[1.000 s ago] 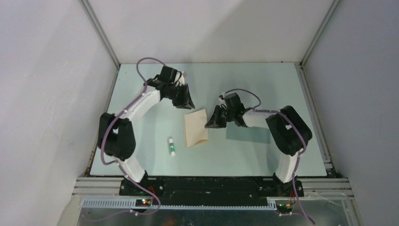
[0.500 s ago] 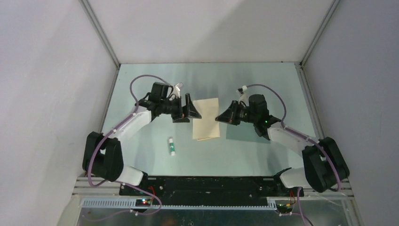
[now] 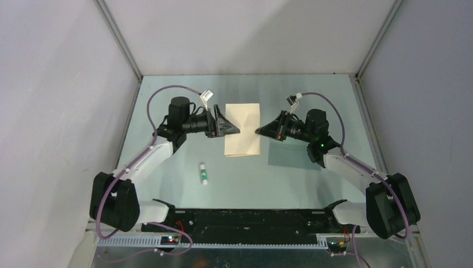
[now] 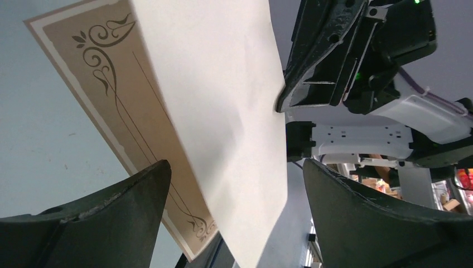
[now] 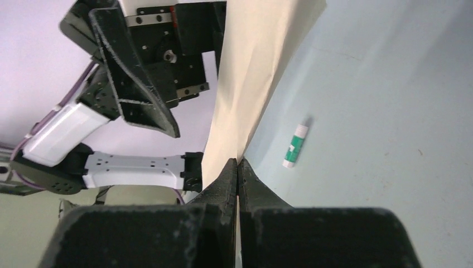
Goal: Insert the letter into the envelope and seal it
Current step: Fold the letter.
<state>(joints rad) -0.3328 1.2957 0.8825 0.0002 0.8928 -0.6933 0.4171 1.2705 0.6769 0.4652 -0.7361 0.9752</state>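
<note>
Top external view: the work surface is a matt, pale green tabletop (image 3: 312, 95). Plain white wall panels close it in on three sides, and aluminium frame posts (image 3: 120, 42) rise from the far corners. A black mounting rail (image 3: 251, 215) at the near edge carries both arm bases.

The letter (image 3: 244, 129) is lifted off the surface and hangs between the two grippers. The right gripper (image 3: 259, 132) is clenched on it; in the right wrist view the jaw tips meet with the sheet's edge pinched between them. The left gripper (image 3: 226, 121) is released, with its jaws spread wide. In the left wrist view the sheet passes through the gap between them, and contact with either finger cannot be determined.

The envelope (image 3: 284, 158) lies flat on the tabletop behind the right jaws, under that arm, and is barely distinguishable in tone. A white-and-green glue stick (image 3: 204, 173) lies on the surface, well apart from the left jaws and toward the near edge.

Markings: the letter's printed face carries a dark brown border line, scroll ornaments at the corners and a thin ruled line. A plain pale panel overlaps it. The glue stick label is too small to read.
</note>
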